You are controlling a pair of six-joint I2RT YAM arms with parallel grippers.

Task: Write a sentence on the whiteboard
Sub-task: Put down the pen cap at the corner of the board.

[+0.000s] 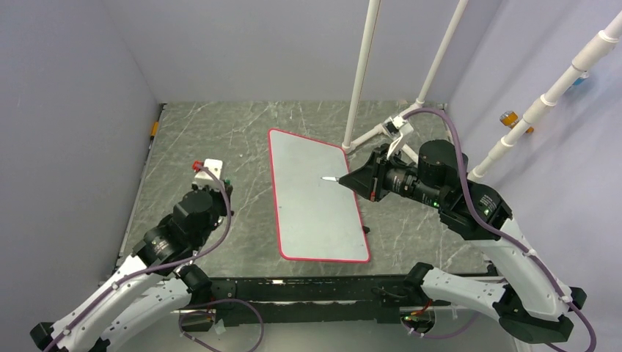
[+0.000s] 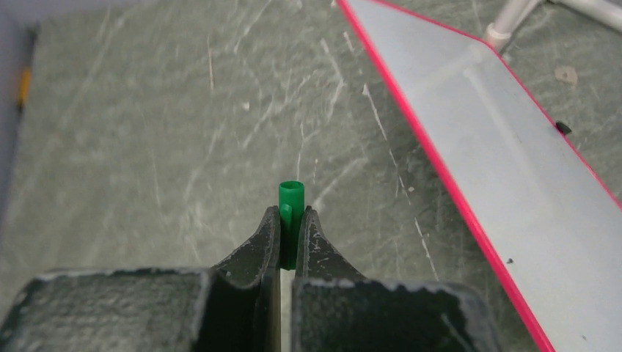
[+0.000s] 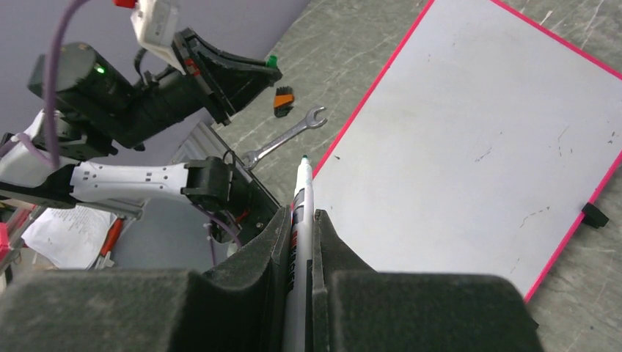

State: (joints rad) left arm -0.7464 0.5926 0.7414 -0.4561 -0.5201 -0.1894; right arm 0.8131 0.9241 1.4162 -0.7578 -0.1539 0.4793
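The whiteboard [image 1: 315, 198], white with a thin red rim, stands tilted on the grey table between the arms. Its face [image 3: 477, 147] carries only small dark specks; no sentence shows on it. My right gripper [image 1: 353, 180] is shut on a white marker [image 3: 301, 191], whose bare tip [image 1: 324, 178] points left over the board's upper middle. The tip does not touch the board. My left gripper [image 2: 292, 214] hangs left of the board [image 2: 513, 161] over bare table, shut on the marker's green cap [image 2: 291, 196].
A steel wrench [image 3: 284, 138] and a small orange-and-black piece [image 3: 283, 101] lie on the table left of the board. A white pipe frame [image 1: 359, 81] stands at the back right. A black foot [image 3: 593, 214] juts from the board's near right rim.
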